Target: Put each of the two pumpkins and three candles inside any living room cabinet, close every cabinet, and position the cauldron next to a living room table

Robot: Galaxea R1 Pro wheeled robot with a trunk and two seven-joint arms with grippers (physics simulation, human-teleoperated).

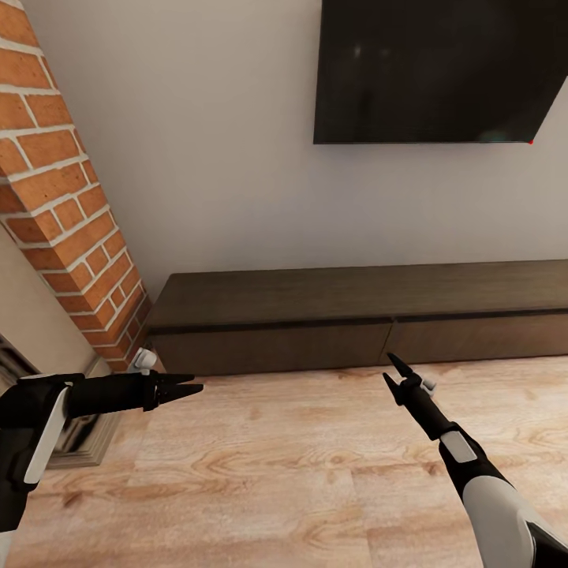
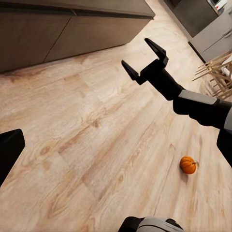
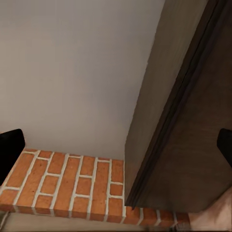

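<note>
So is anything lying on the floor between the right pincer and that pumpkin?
Nothing visible. In the left wrist view, bare wood floor separates the open right pincer from the pumpkin, which sits alone on the planks.

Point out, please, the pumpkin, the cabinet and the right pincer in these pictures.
pumpkin (image 2: 188, 165), left wrist view, on its orange ribbed body.
cabinet (image 1: 268, 347), head view, on its left front panel.
right pincer (image 2: 144, 59), left wrist view, midway between its two open black fingertips.
</note>
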